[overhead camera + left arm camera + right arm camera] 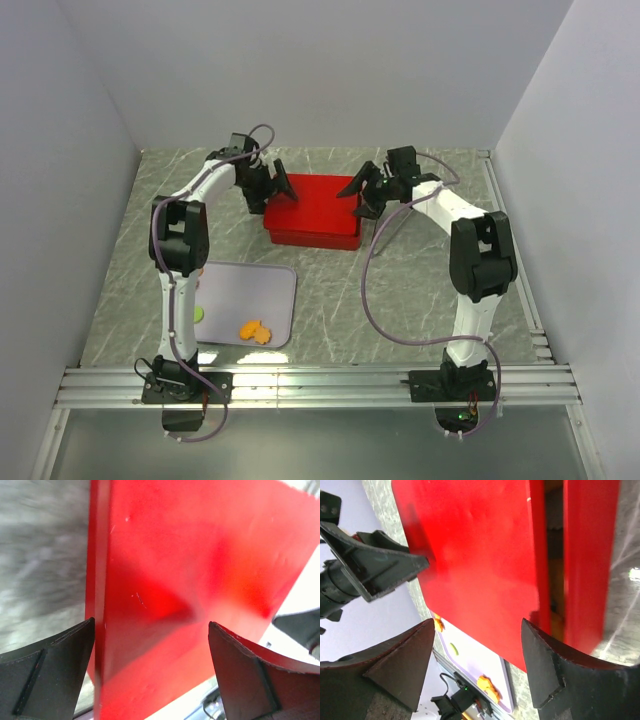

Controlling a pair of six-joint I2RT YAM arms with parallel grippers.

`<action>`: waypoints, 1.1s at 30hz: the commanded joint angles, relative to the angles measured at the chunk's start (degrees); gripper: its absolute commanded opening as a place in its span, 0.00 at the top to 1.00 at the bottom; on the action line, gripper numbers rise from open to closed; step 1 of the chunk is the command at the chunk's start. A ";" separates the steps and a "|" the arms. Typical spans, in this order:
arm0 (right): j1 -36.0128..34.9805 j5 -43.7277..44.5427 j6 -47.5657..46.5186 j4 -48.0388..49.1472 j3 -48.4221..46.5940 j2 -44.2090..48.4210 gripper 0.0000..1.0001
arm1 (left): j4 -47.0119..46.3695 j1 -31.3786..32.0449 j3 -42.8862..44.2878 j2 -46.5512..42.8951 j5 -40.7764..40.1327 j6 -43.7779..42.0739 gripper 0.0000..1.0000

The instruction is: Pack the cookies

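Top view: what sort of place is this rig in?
Probably a lab test cell: plain white walls box in a marble-patterned tabletop, with two arms bolted to a metal rail at its near edge.

One red box (312, 240) with one red lid (318, 198) over it. One pale tray (280, 285) on the tabletop (420, 290). From above the tray shows at least three orange cookies (256, 330) and one green cookie (200, 314), though part of the tray is hidden. Two arms: one left arm (180, 240) and one right arm (480, 255).

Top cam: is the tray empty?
No, orange cookies and a green one lie on the lavender tray.
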State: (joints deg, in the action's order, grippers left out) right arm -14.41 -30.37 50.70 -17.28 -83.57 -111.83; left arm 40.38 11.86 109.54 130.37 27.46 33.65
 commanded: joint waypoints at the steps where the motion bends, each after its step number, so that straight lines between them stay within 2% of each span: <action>1: 2.01 0.57 -0.78 0.49 0.67 2.76 0.23 | -2.67 1.59 -1.51 -0.11 7.16 0.10 0.01; 9: 13.17 -1.00 -0.69 6.72 14.57 7.85 0.24 | -1.97 1.59 -0.46 -0.81 6.38 0.54 0.01; 12: 14.15 -3.11 -1.56 8.49 16.77 8.82 0.24 | -1.45 1.59 0.41 -0.99 5.15 0.36 0.01; 19: 15.65 -4.87 -2.10 9.27 16.77 8.74 0.25 | -1.01 1.59 1.03 -1.16 3.30 1.07 0.01; 27: 15.65 -4.08 -2.71 7.70 12.65 5.75 0.29 | -1.45 1.33 2.26 -6.61 -4.07 2.21 0.01; 33: 15.65 -3.73 -2.36 5.94 7.99 2.15 0.39 | -1.71 1.24 1.65 -10.74 -11.36 2.21 0.01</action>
State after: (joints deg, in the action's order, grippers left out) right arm 1.32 -34.11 48.88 -10.79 -71.83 -107.98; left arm 39.88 13.21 108.79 125.43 21.52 35.64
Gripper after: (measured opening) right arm 0.630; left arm 0.995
